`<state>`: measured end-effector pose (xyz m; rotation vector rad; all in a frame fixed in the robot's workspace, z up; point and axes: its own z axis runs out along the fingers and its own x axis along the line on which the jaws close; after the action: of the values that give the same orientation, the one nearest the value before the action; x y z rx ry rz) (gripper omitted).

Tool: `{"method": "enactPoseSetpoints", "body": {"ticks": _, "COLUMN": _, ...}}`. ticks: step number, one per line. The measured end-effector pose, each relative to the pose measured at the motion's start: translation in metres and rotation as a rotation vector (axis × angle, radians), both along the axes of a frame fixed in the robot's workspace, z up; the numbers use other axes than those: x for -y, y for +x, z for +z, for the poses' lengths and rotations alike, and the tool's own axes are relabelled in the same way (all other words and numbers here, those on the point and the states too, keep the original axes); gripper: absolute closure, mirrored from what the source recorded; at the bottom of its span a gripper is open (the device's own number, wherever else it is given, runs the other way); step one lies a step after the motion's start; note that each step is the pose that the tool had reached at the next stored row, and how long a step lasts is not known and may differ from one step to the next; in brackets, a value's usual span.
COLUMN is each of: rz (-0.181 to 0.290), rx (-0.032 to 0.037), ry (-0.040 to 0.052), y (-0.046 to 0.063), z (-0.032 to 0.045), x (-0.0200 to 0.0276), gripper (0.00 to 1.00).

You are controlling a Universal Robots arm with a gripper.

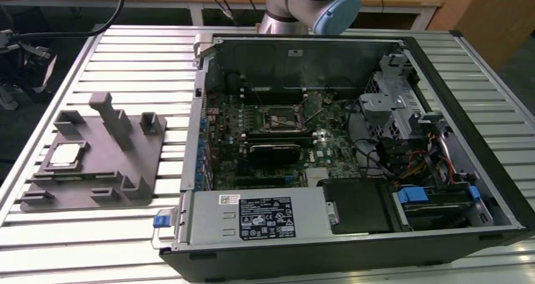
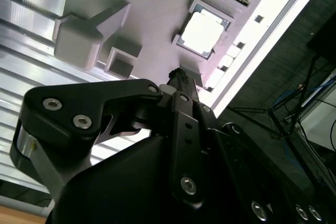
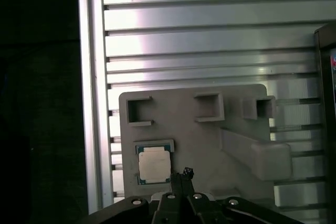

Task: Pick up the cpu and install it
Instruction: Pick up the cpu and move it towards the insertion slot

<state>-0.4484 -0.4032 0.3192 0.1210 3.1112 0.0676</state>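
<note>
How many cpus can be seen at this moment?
1. The cpu lies in a recess of the grey holder, at the exterior view's left of the open computer case. Another could be hidden inside the case.

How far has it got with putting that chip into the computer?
Nothing looks done yet. The cpu lies in its pocket on the grey holder, beside the open computer case. In hand: the gripper hovers close by the cpu, not touching it. Left: both the pickup and the install; the motherboard socket shows no silvery chip.
</note>
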Motion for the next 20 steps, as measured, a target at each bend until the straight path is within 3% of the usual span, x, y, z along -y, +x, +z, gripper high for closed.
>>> {"method": "enactPoseSetpoints", "body": {"ticks": 9, "rz": 0.0, "rx": 0.0, "ry": 0.0, "y": -0.005, "z": -0.0095, "x": 0.0036, "gripper": 0.89}}
{"method": "enactPoseSetpoints", "body": {"ticks": 20, "rz": 0.0, "rx": 0.0003, "ry": 0.0002, "y": -0.008, "z": -0.023, "x": 0.0144, "gripper": 0.89}}
